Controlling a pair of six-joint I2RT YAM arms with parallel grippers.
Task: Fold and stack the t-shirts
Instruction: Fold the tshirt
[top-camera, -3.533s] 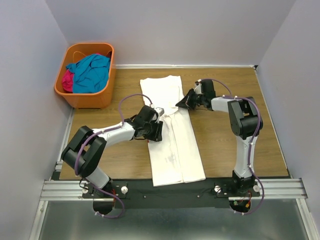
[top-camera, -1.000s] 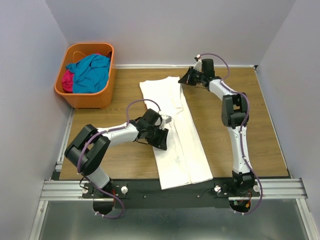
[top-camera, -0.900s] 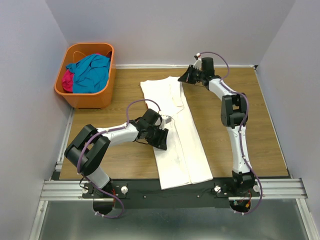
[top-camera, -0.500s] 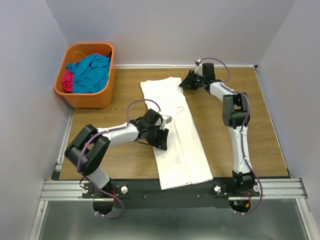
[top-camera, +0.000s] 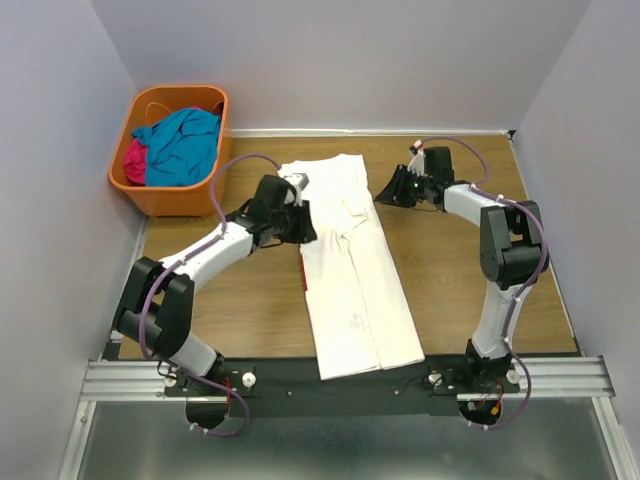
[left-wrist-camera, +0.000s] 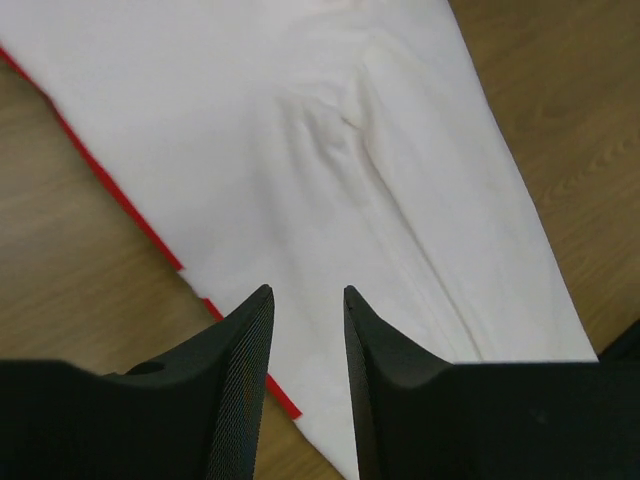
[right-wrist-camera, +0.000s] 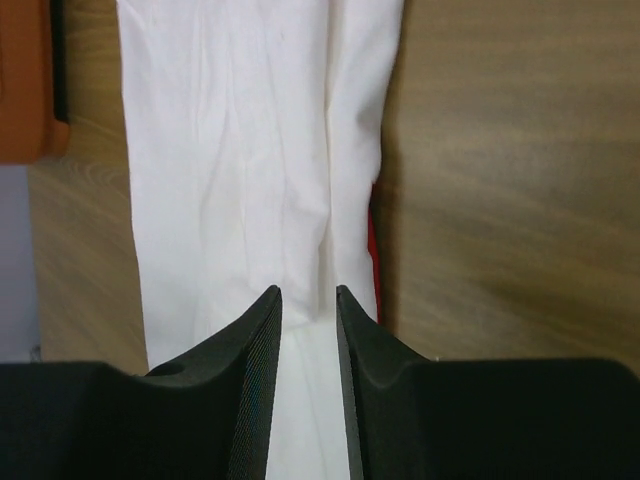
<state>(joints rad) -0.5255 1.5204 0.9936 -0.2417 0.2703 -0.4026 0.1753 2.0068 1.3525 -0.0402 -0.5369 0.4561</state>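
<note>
White t-shirt (top-camera: 355, 280) — under left gripper (left-wrist-camera: 305, 295), beside right gripper (right-wrist-camera: 308, 292).

Looking down past the left gripper (left-wrist-camera: 306, 295) now: its two black fingers (left-wrist-camera: 238, 365) stand parted, a narrow gap between them and nothing pinched in it. Directly beneath and ahead lies the white t-shirt (left-wrist-camera: 300, 110), its sides folded in to a long strip. A thin red edge (left-wrist-camera: 118, 193) runs along the cloth's border to the left of the fingers, slanting toward them. A soft crease (left-wrist-camera: 335, 140) wrinkles the fabric ahead of the tips. Wooden table (left-wrist-camera: 60, 290) shows on the left, and off to the right too.
</note>
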